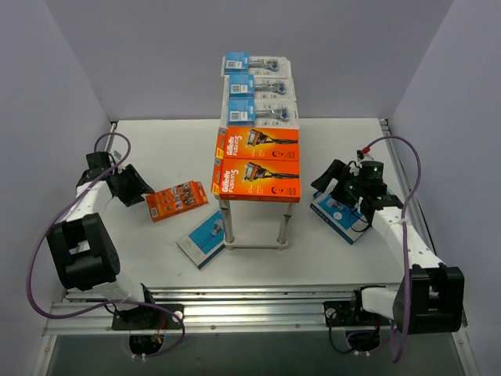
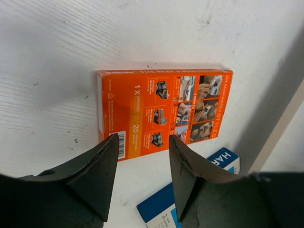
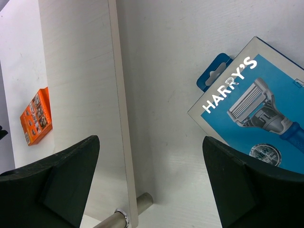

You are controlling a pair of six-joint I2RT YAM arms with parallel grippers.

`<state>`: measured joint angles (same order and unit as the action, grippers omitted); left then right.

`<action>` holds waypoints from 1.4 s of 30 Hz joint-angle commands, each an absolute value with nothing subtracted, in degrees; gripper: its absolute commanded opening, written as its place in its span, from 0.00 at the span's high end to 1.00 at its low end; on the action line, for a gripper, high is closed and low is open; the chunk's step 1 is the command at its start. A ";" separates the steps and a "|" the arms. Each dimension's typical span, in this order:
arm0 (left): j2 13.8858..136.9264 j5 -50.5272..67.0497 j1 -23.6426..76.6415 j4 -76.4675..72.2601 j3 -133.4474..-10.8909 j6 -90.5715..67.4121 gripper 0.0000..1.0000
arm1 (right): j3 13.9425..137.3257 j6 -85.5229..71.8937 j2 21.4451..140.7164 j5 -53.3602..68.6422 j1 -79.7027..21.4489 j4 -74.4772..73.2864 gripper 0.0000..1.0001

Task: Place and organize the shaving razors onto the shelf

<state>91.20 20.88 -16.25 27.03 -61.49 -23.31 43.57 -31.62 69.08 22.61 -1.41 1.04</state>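
Your surface (image 1: 156, 149) is white with a faint wood grain, boxed in by plain pale walls on the left (image 1: 47, 94), back (image 1: 156, 55) and right (image 1: 462, 78). Metal rails (image 1: 258, 309) run along its near edge, where both arms are bolted.

The shelf (image 1: 228, 223) stands mid-surface on thin metal legs, its long side running away from you. On top, three blister packs (image 1: 262, 88) lie in a row at the far end. Two orange boxes (image 1: 257, 163) lie flat at the near end, one behind the other.

Three packs are on the surface:
- A small orange box (image 1: 177, 200) lies flat to the left of the shelf.
- A blue-and-white box (image 1: 203, 237) lies by the shelf's near left leg.
- A Harry's box (image 1: 338, 218) lies to the right of the shelf.

Your left claw (image 1: 139, 188) is just beside the small orange box on its left. Its fingers are partly spread with nothing between them. Your right claw (image 1: 333, 188) hangs over the Harry's box, spread wide and gripping nothing.
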 commanded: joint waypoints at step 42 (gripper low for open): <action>105.56 18.00 -11.51 24.88 -63.11 -23.89 0.98 | 44.21 -30.85 74.80 30.59 -1.05 6.86 0.11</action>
<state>104.14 13.96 -10.44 27.55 -65.69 -21.69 41.71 -31.44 74.59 29.52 -1.41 6.24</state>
